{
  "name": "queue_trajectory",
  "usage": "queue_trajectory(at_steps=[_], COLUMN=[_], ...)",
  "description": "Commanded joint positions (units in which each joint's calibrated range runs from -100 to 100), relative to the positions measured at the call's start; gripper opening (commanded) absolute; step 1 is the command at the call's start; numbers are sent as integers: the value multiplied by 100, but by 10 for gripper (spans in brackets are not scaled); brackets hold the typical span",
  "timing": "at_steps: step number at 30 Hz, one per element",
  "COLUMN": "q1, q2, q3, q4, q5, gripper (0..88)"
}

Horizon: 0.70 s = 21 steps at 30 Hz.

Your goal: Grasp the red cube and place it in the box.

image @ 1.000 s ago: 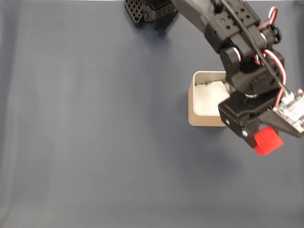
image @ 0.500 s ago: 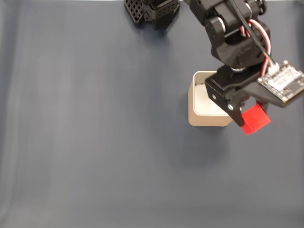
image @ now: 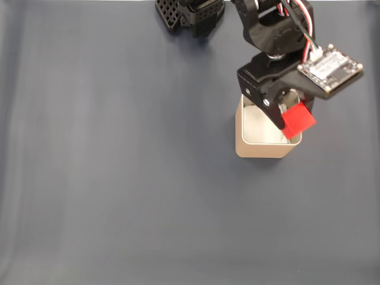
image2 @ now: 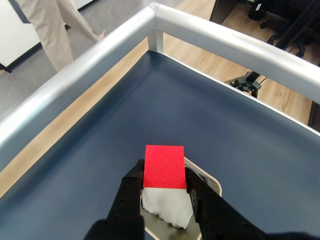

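red is the brightest thing here: the red cube [image: 297, 120] sits clamped between the two black fingers of the gripper [image: 290, 119], raised off the table. in the fixed view the cube hangs over the box [image: 246, 142] at the box's three o'clock side, overlapping its right rim, with the black arm [image: 270, 35] coming down from twelve o'clock and a small white circuit board [image: 330, 70] sticking out toward two o'clock of the cube. the beige box stands on the dark blue table cover [image: 119, 178], its pale rim and a bit of white filling visible at nine o'clock of the cube. the arm's black base [image: 190, 13] sits at the top edge of the same view. in the wrist view the red cube [image2: 164, 166] shows one flat face, pinched on both sides by the fingers [image2: 131, 192], so the jaws stand closed to the cube's width. just below it, at six o'clock, white wadding [image2: 167, 207] shows inside the box [image2: 210, 181], whose rim peeks out at four o'clock of the cube. a silver rail [image2: 100, 55] frames the table, and a person's trouser legs [image2: 50, 30] stand on the floor at eleven o'clock.
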Motion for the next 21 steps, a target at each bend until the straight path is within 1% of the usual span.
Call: queue_trajectory(at_steps=[1, 21], q1=[79, 242], q2=[-453, -1223], q3=[103, 978], q4=[23, 40], q5=[0, -10], gripper=[74, 73])
